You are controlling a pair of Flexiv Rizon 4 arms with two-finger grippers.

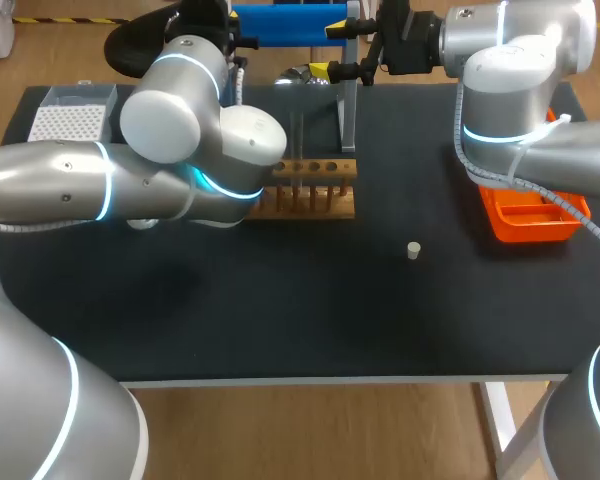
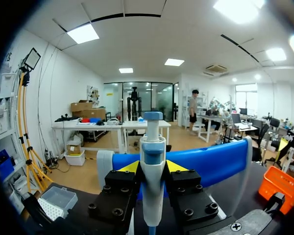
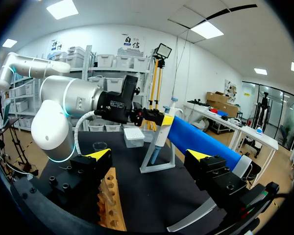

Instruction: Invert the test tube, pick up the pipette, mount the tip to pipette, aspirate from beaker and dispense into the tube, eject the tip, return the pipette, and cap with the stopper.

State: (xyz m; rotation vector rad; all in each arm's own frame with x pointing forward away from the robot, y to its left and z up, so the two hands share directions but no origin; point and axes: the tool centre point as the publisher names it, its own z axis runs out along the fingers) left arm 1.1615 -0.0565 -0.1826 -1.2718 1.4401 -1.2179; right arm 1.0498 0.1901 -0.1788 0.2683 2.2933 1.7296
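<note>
**Head view:** The left arm (image 1: 70,180) is spanning the black table (image 1: 280,320) from its left edge. Its elbow is hanging over the left end of the wooden test-tube rack (image 1: 315,185). The right arm (image 1: 570,150) is coming in above the orange tray (image 1: 535,225), which is sitting by the right edge. A grey pipette stand (image 1: 347,115) is standing just behind the rack. A blue roll (image 1: 290,20) is lying along the far edge, and a tip box (image 1: 70,115) is occupying the far-left corner. The stopper (image 1: 413,250) is lying alone on bare tabletop, well apart from both the rack and the tray.

**Left wrist view:** The left gripper (image 2: 152,169) is pinching the white-and-blue pipette (image 2: 153,205) upright between its yellow tips. The blue roll is running just behind the pipette.

**Right wrist view:** The right gripper (image 3: 149,155) is holding its fingers spread wide above the rack, which is showing below and between them. Ahead, the left gripper is holding the pipette right at the stand, though whether the two are touching cannot be told.
</note>
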